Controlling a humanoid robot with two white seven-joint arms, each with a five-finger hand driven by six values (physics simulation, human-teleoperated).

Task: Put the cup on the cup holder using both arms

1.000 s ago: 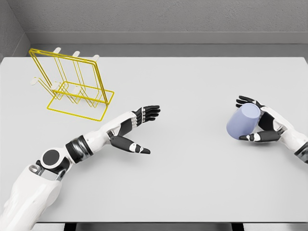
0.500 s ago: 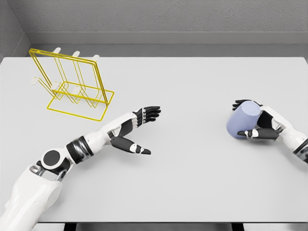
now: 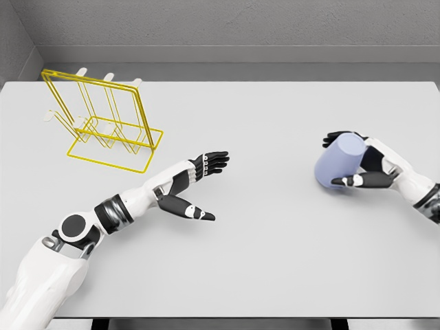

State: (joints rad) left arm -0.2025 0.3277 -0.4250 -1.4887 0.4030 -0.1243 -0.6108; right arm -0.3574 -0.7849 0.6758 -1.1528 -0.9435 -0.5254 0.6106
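The broad white rectangular table (image 3: 275, 261) fills nearly the whole head view, and its bare middle is the first hazard: the cup has to cross it from about 3 o'clock to about 10 o'clock, so any slip would leave it rolling on a smooth, flat top with nothing to stop it

The yellow wire cup holder with pale-tipped pegs (image 3: 103, 124) stands near the far left corner, around 10 o'clock, well apart from both hands. It looks light and thin-legged; a cup pushed onto a peg off-axis could probably tip or slide the frame rather than seat

The white left arm reaches in from 7 o'clock, and the left hand (image 3: 196, 182) lies near the centre with fingers spread and thumb out, holding nothing. It looks posed to receive a handover. If it closes too soon or too late, the cup could be knocked aside or fall between the hands

The right hand (image 3: 364, 165), at about 3 o'clock, is wrapped around the lavender cylindrical cup (image 3: 337, 165), with dark fingers (image 3: 337, 139) over the top and the thumb below. The cup is tilted, its flat end turned up and to the right. Whether it is clear of the table cannot be told. Held only at one end, it may well twist in the hand as it travels; how firm the hold is cannot be judged
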